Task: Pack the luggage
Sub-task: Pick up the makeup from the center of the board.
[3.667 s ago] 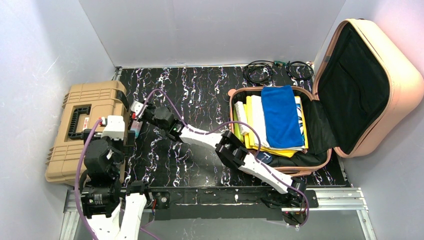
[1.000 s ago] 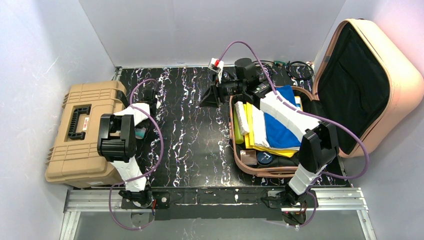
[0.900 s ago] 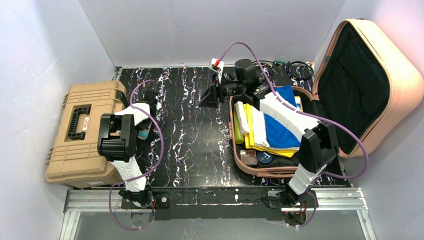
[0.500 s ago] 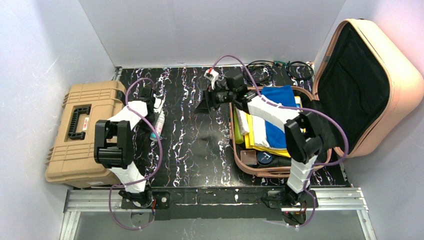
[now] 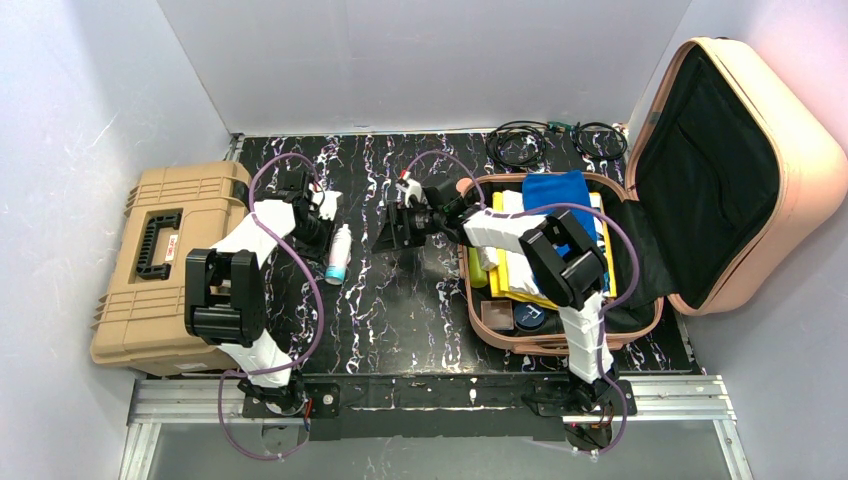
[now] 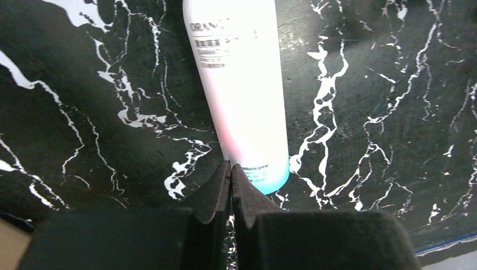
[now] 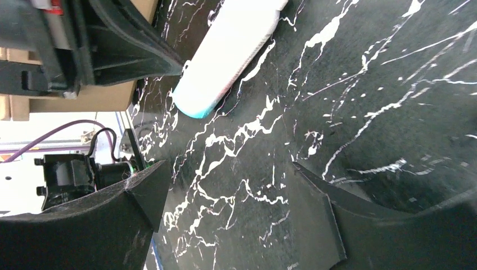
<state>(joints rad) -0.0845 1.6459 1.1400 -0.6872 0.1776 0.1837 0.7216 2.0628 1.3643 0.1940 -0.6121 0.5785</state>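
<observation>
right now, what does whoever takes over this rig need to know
Left gripper: shut, empty, tips at the teal end of the tube.
Right gripper: open, empty, over the table, facing the tube.
Suitcase: open on the right, lid up.
Done: folded clothes and small items inside.
Left: tube lies on the table between toolbox and suitcase; cables lie behind the suitcase. Probably tube next, then close.

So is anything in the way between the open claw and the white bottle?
Nothing visible. Only bare marbled table lies between the open right gripper and the white tube. The shut left gripper sits on the tube's far side, not in between.
</observation>
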